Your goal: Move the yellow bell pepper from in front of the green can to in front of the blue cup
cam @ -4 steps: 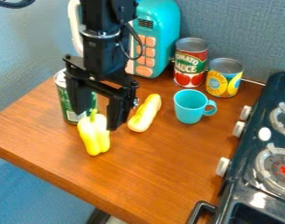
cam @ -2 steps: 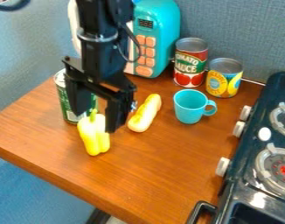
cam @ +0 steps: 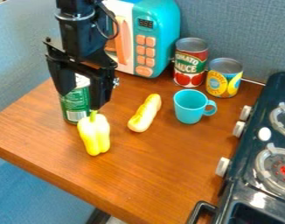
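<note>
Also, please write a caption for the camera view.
Open black gripper near a green can, with a yellow pepper and turquoise cup on the wooden counter.

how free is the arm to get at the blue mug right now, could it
Probably yes: the blue mug stands upright, nothing over it, and only the low toy hot dog lies between it and the open gripper; the yellow can stands close behind.

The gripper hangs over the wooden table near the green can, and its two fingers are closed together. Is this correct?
Not fully: the fingers are not closed together. The camera view shows them spread apart, with the green can visible in the gap between them. The rest is right: the gripper hangs over the wooden table near that can.
</note>
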Motion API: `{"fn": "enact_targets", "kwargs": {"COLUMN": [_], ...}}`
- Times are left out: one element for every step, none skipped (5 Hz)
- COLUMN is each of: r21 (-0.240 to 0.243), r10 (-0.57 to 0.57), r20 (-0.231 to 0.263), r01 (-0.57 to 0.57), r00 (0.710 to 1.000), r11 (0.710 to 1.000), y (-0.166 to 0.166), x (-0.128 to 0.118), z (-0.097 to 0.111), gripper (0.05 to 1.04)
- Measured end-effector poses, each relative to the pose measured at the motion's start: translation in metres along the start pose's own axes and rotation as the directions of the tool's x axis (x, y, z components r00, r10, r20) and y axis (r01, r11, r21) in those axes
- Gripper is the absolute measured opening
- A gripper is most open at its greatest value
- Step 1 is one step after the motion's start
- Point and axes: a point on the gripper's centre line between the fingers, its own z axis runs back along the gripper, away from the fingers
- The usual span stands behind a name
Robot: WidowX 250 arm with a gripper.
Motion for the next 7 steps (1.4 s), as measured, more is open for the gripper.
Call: {"fn": "enact_targets", "kwargs": {"r21": [0.001,-0.047,-0.065,-0.056,-0.045,-0.028,-0.019], "r10": [0.027,-0.002,-0.023,-0.022,-0.018,-0.008,-0.002], "r20": [-0.010,-0.052,-0.086,-0.090,-0.114,-0.127,-0.160], "r01": [-0.027,0.000,0.017,0.016,0.013,0.005,-0.001], "r00": [1.000,0.999,0.996,0.996,0.993,0.992,0.987], "r11": [1.000,0.999,0.998,0.998,0.999,1.000,1.000], "y": [0.012,0.009,0.007,0.008,0.010,0.013,0.014], "x": [0.006,0.016,0.022,0.024,0.025,0.028,0.027], "z": [-0.011,-0.024,-0.034,-0.040,-0.047,-0.051,-0.061], "gripper": [1.004,1.004,1.004,1.004,1.004,1.004,1.004]}}
